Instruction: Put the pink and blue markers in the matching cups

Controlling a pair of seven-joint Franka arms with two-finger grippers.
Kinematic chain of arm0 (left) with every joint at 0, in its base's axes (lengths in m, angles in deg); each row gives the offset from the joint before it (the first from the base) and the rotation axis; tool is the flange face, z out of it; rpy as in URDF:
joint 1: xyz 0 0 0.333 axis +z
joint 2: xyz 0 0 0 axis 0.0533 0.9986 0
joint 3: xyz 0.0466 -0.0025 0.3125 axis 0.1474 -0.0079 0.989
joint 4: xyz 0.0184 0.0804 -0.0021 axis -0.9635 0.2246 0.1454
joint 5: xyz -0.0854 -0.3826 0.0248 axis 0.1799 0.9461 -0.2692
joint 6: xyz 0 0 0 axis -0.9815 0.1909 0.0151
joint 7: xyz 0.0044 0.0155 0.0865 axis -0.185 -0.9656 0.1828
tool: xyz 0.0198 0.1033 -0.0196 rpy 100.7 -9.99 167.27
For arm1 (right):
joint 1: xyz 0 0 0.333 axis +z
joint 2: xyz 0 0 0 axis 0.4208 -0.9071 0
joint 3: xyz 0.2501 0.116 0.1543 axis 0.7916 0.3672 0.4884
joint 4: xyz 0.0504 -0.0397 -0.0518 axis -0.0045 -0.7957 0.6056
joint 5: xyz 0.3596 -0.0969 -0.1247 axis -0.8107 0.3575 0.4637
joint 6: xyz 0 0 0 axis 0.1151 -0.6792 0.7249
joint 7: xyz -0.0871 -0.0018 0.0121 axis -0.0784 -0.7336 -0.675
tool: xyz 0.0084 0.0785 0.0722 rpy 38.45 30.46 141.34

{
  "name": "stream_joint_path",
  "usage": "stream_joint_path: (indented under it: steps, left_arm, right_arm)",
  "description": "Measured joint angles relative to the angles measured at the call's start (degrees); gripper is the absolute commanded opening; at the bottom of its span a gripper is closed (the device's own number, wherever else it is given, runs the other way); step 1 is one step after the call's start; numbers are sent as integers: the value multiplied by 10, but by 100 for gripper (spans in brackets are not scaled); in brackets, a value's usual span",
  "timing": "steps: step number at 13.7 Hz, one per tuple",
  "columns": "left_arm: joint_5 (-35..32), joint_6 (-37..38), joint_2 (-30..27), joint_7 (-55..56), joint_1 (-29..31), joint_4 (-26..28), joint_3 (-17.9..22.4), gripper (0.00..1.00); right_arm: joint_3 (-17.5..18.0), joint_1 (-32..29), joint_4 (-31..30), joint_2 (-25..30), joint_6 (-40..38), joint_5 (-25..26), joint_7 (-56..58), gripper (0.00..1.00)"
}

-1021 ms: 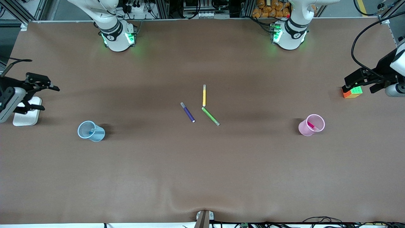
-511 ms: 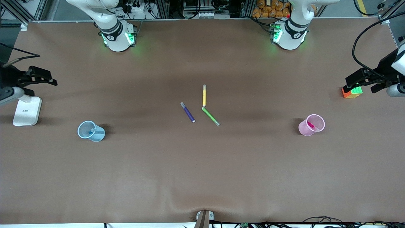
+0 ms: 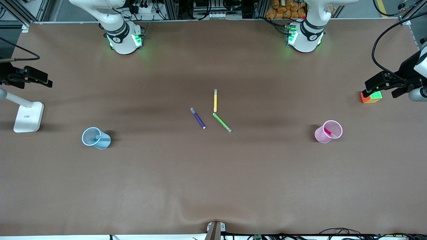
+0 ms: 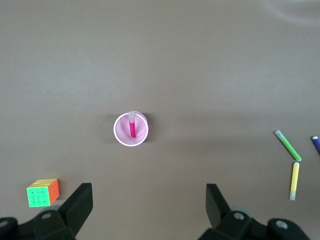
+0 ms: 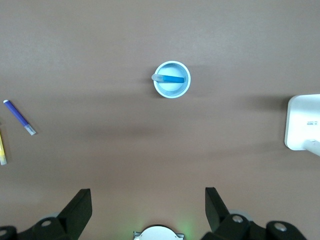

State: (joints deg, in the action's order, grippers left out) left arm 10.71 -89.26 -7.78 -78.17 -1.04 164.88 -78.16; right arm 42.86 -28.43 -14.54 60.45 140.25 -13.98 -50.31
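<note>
The pale pink cup (image 3: pixel 321 136) stands toward the left arm's end of the table with the pink marker (image 3: pixel 329 133) upright in it. Both show in the left wrist view, the cup (image 4: pixel 120 135) and the marker (image 4: pixel 132 128). The light blue cup (image 3: pixel 101 141) stands toward the right arm's end with the blue marker (image 3: pixel 97 137) in it. The right wrist view shows that cup (image 5: pixel 172 91) and marker (image 5: pixel 173 79). My left gripper (image 3: pixel 383 87) is open and empty, up high, with the cube off to one side; its wrist view (image 4: pixel 148 200) shows the jaws wide. My right gripper (image 3: pixel 33 79) is open and empty, high over the table's end (image 5: pixel 148 202).
A purple pen (image 3: pixel 198 118), a yellow pen (image 3: pixel 215 100) and a green pen (image 3: pixel 222 122) lie together mid-table. A colourful cube (image 3: pixel 372 97) sits off to one side of my left gripper. A white stand base (image 3: pixel 28 116) sits by the blue cup. The right arm's base (image 5: pixel 158 233) shows in its wrist view.
My right gripper has risen and drawn back off the white stand base toward the table's end. My left gripper has barely moved. Cups and markers have not moved.
</note>
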Motion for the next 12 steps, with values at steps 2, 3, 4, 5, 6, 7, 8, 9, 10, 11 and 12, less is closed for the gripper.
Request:
stream_joint_path:
  steps: [2, 3, 4, 5, 6, 7, 8, 9, 10, 11, 12]
  left_arm:
    - [0, 2, 0, 0, 0, 0, 0, 100]
    - [0, 3, 0, 0, 0, -1, 0, 100]
    - [0, 4, 0, 0, -1, -1, -1, 100]
    - [0, 4, 0, 0, -1, -1, -1, 100]
    - [0, 5, 0, 0, -1, -1, -1, 100]
    - [0, 5, 0, 0, -2, -1, -1, 100]
    - [0, 5, 0, 0, -2, -1, -1, 100]
    - [0, 5, 0, 0, -2, -1, -1, 100]
    - [0, 6, 0, 0, -2, -1, -1, 100]
    - [0, 6, 0, 0, -2, -1, -1, 100]
    - [0, 6, 0, 0, -2, -1, -1, 100]
  right_arm:
    - [-3, 0, -16, 20, 5, 2, -2, 100]
    - [-4, 0, -20, 25, 6, 8, -2, 100]
    - [-4, 0, -22, 28, 6, 17, -2, 100]
    - [-3, 0, -23, 29, 6, 23, -2, 100]
    - [-3, 0, -24, 29, 6, 25, -3, 100]
    - [-3, 1, -24, 29, 6, 25, -3, 100]
    - [-3, 1, -25, 29, 6, 25, -4, 100]
    - [-3, 1, -26, 29, 6, 24, -6, 100]
    - [-4, 0, -26, 29, 6, 20, -8, 100]
    - [-5, 0, -26, 29, 6, 16, -9, 100]
    - [-7, 0, -26, 29, 6, 11, -9, 100]
